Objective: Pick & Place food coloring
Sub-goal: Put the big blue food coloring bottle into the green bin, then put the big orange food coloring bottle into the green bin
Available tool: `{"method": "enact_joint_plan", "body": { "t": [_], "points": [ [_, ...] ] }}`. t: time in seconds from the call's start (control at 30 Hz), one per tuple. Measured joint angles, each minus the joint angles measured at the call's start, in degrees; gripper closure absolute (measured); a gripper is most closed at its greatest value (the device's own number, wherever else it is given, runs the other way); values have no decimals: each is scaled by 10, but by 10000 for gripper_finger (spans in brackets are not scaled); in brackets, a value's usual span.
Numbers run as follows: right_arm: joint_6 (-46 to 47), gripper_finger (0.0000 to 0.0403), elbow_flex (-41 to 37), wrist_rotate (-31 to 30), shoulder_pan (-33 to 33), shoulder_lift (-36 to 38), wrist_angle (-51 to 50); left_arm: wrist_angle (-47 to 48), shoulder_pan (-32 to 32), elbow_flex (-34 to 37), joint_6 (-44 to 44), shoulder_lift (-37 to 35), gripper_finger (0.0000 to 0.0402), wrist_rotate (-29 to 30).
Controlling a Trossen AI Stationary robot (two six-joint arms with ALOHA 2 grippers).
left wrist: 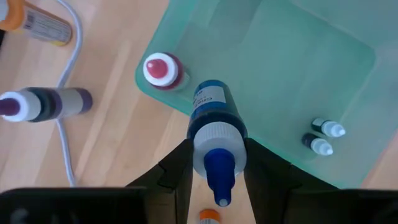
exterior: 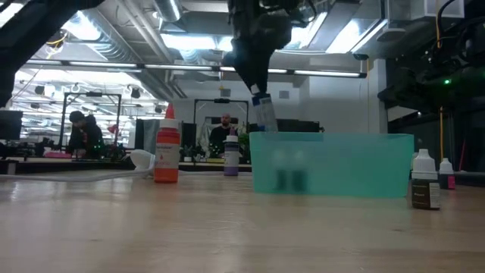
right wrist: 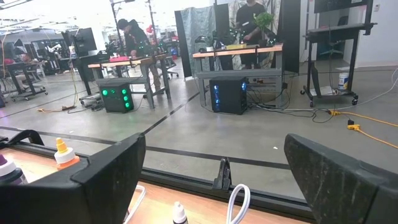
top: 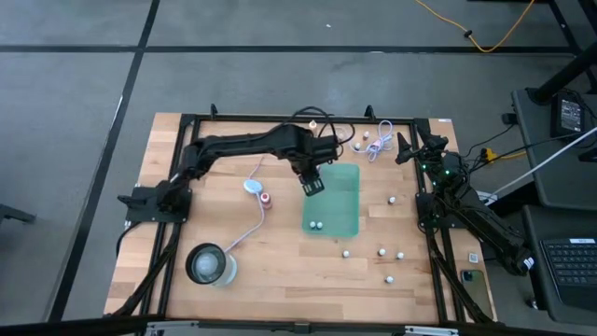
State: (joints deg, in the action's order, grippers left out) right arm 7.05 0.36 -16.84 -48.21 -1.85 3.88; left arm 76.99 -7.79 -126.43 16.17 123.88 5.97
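A blue food coloring bottle (left wrist: pixel 211 102) with a white collar and blue cap hangs over the far-left corner of the green translucent tray (top: pixel 340 201). My left gripper (top: pixel 312 185) is shut on it. Two small food coloring bottles (left wrist: pixel 320 137) stand inside the tray. A red one with a pale cap (left wrist: pixel 160 70) stands upright by the tray's corner. Several more (top: pixel 382 252) stand on the wood to the right of the tray. My right gripper (right wrist: pixel 217 180) waits open at the table's far right. My left gripper pinches the blue bottle at its white collar (left wrist: pixel 217 142), just below the cap, one finger (left wrist: pixel 177 168) on each side. The fingers come from above, pointing steeply down. The bottle hangs clear of the tray (exterior: pixel 264 112), tilted, cap toward the wrist and body downward.
A pale-blue puck (top: pixel 253 187) on a white cable lies left of the tray. A purple bottle (left wrist: pixel 46 104) stands beside the cable, with an orange one (left wrist: pixel 37 22) farther off. A round glass container (top: pixel 210 264) stands at the near left. White cords (top: pixel 373 142) lie along the far edge.
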Motion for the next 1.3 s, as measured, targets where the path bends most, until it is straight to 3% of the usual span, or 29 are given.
{"method": "enact_joint_plan", "body": {
  "t": [0.7,0.93,1.3],
  "points": [
    [0,19,0,0,0,0,0,-27,0,4,-60,82,289,22],
    [0,19,0,0,0,0,0,-38,0,4,-78,84,289,54],
    [0,19,0,0,0,0,0,-40,4,4,-108,84,221,17]
  ]
}}
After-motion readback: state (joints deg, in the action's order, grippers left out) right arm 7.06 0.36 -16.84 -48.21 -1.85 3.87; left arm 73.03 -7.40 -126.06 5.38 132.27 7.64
